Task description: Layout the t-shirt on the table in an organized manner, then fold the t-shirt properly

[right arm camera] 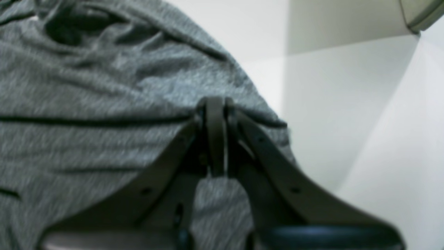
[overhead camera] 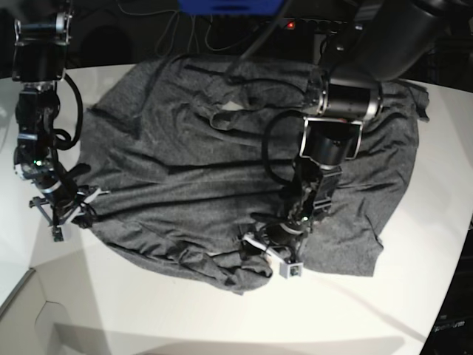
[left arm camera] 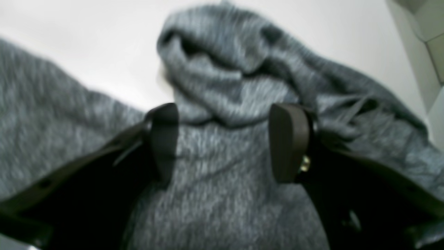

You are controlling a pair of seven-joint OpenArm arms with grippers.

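Softly rumpled heathered knit t-shirt [overhead camera: 222, 177]

A blue object [overhead camera: 230, 7] and dark cables [overhead camera: 174, 33] sit beyond the far edge.

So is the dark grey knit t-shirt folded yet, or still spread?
Spread, not folded: the heathered dark grey t-shirt lies open but wrinkled across the white table, bunched at its near edge.
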